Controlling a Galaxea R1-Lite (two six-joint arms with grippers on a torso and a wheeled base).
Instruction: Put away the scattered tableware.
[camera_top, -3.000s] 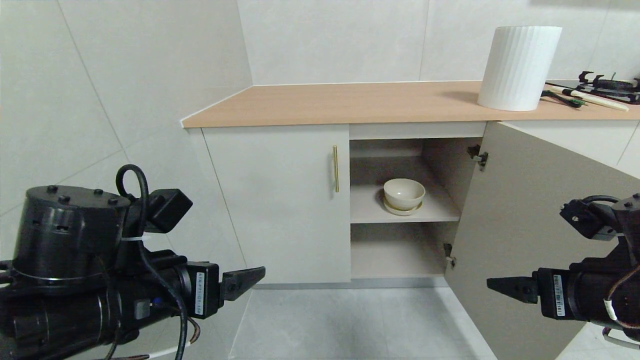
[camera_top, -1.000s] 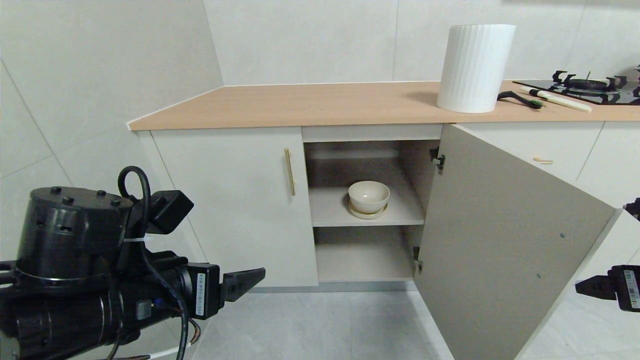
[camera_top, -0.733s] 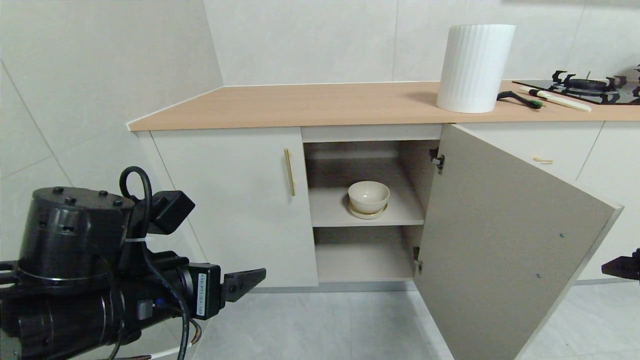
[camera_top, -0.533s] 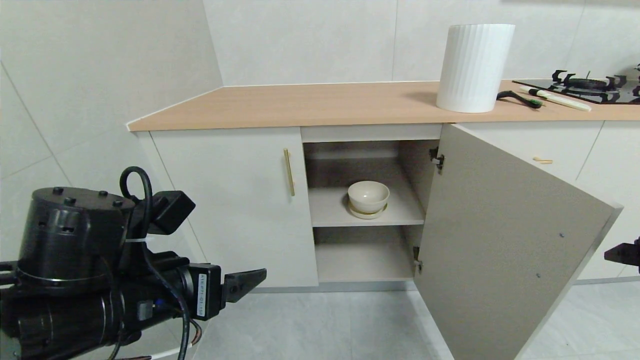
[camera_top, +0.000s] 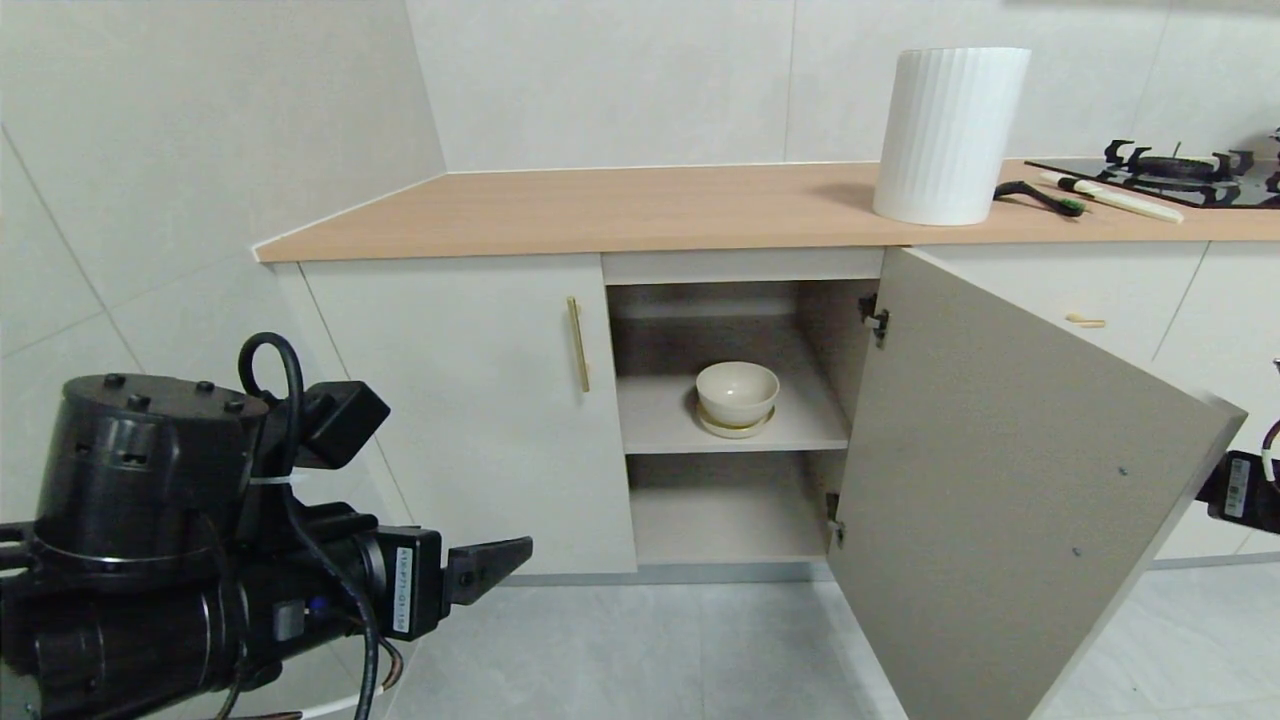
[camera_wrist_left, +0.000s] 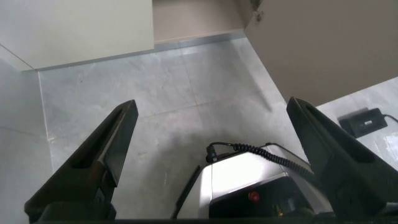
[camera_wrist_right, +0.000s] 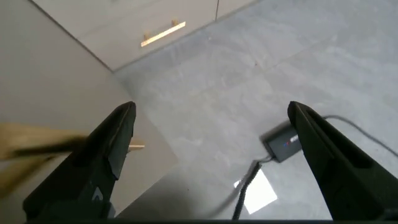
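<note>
Right gripper (camera_wrist_right: 211, 112), fingers spread and empty, has slipped right, behind the open cabinet door (camera_top: 1000, 470), seemingly ready to close it on the shelved bowl (camera_top: 737, 390).

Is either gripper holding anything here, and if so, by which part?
Nothing is held. The left gripper and the right gripper are both open, with nothing between their fingers.

Left tool (camera_wrist_left: 211, 107), jaws wide apart, over grey floor tiles (camera_wrist_left: 155, 81).
</note>
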